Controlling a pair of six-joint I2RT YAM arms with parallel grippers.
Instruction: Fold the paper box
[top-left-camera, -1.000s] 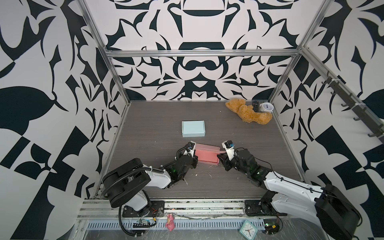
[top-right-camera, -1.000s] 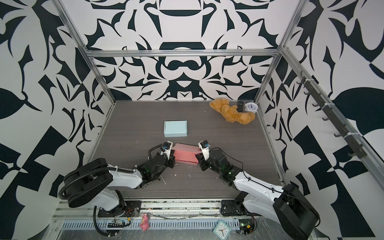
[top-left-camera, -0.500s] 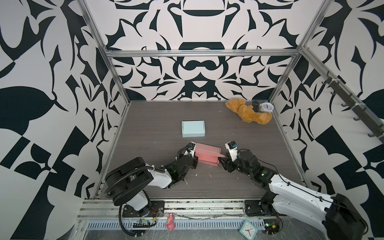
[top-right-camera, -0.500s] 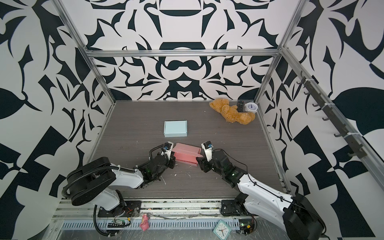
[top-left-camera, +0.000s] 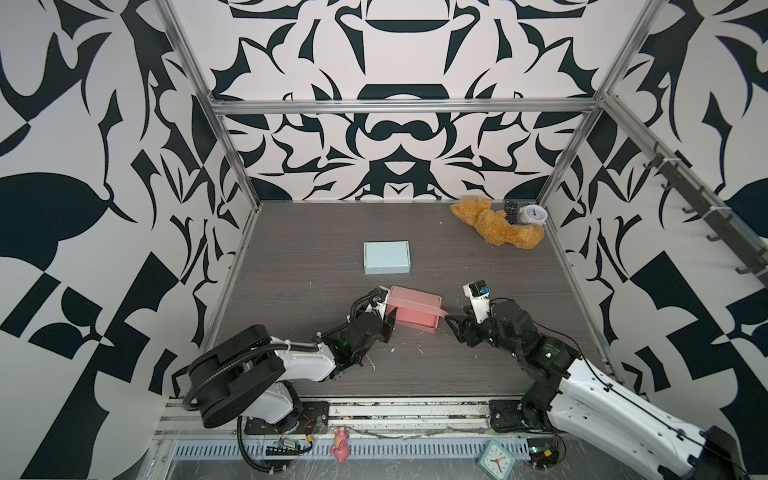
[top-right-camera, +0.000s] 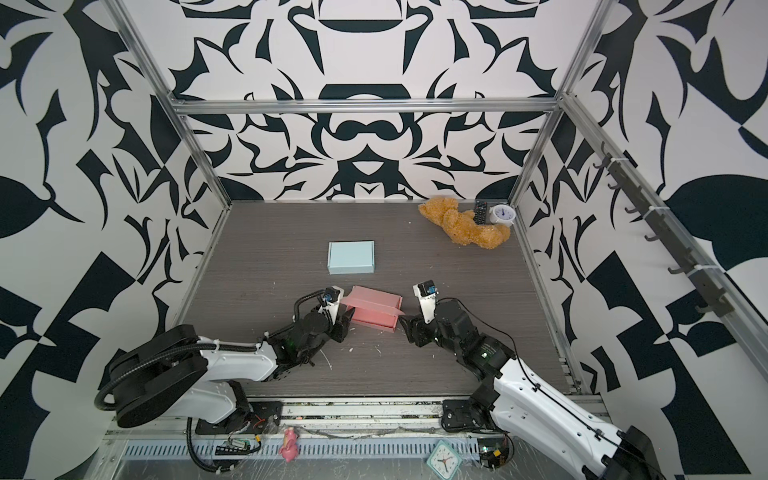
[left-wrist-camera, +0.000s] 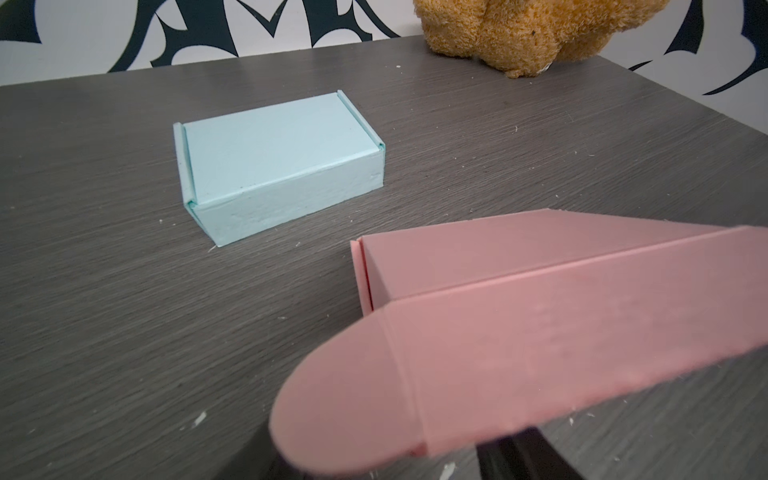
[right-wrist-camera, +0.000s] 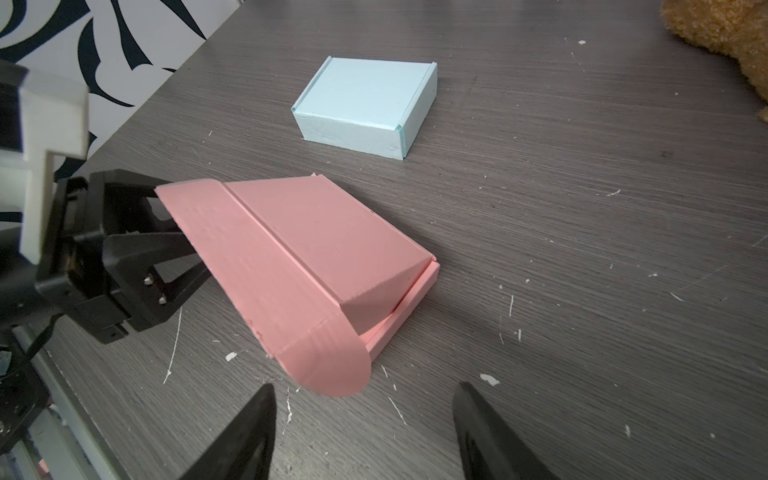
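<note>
The pink paper box (top-left-camera: 415, 309) (top-right-camera: 376, 309) lies on the table between my two grippers. Its lid (right-wrist-camera: 324, 232) stands half raised, and the front flap (left-wrist-camera: 561, 324) with its rounded ears sticks out over the near side. My left gripper (top-left-camera: 388, 322) (top-right-camera: 343, 324) (right-wrist-camera: 141, 249) is at the box's left end, open, with the left ear (left-wrist-camera: 345, 399) lying over its dark fingers (left-wrist-camera: 519, 457). My right gripper (top-left-camera: 455, 326) (right-wrist-camera: 365, 386) is open a little off the box's right end. Nothing is between its fingers, and the right ear (right-wrist-camera: 332, 365) hangs just ahead of them.
A folded light-blue box (top-left-camera: 386, 257) (left-wrist-camera: 278, 166) sits behind the pink one. A brown teddy bear (top-left-camera: 496, 226), a remote (top-left-camera: 511, 211) and a small white clock (top-left-camera: 533, 214) lie in the far right corner. White paper crumbs dot the grey table (top-left-camera: 299, 249).
Both grippers have opened. The left one let go of the flap's ear. The right one released the box's right end and drew back to the right. The lid stays half raised.
</note>
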